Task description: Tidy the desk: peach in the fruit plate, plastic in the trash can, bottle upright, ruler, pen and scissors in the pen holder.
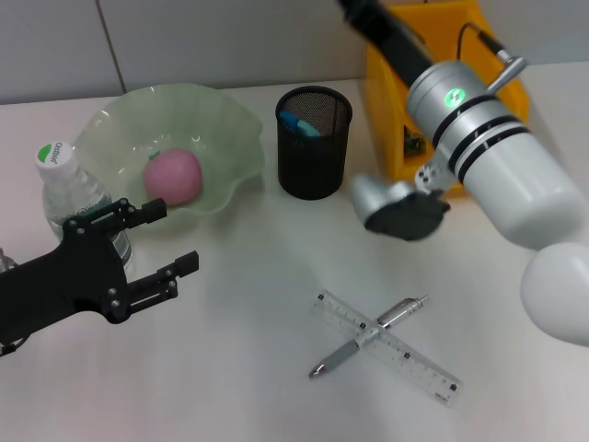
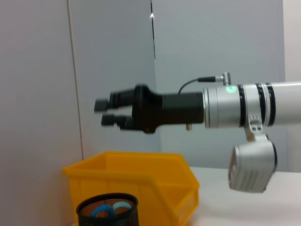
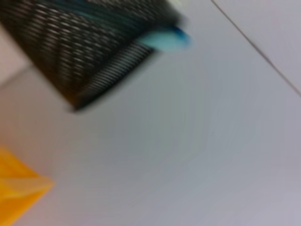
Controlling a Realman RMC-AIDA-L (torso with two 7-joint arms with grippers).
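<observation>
Looking down from the head view, the left gripper (image 1: 156,239) is held level well above the table (image 1: 239,368), just in front of the fruit plate (image 1: 230,129) and beside the bottle (image 1: 69,189). Its two black fingers (image 1: 170,272) stand apart and nothing is between them.

The bottle is upright, with a white cap and a green mark on it, and it touches or almost touches the rim of the plate (I cannot tell which). The peach (image 1: 172,176) lies inside the pale green plate, a little toward the robot's left side of it.

The right gripper (image 2: 109,113) is raised above the yellow bin (image 2: 141,181) — the left wrist view shows it from the side. Its fingers are only slightly apart, with a narrow gap, and they hold nothing. In the head view the right arm (image 1: 497,157) crosses over the bin, and the fingers are cut off at the top edge.

The black mesh pen holder (image 1: 314,147) stands between the plate and the bin. Blue handles of the scissors (image 1: 299,124) show inside it.

On the table nearer the robot the ruler (image 1: 405,354) and the pen (image 1: 354,350) lie crossed — the pen rests over the clear ruler, with its tip toward the robot's left.

The right wrist view shows only the mesh of the pen holder, a blue shape at its rim and a corner of the bin.
</observation>
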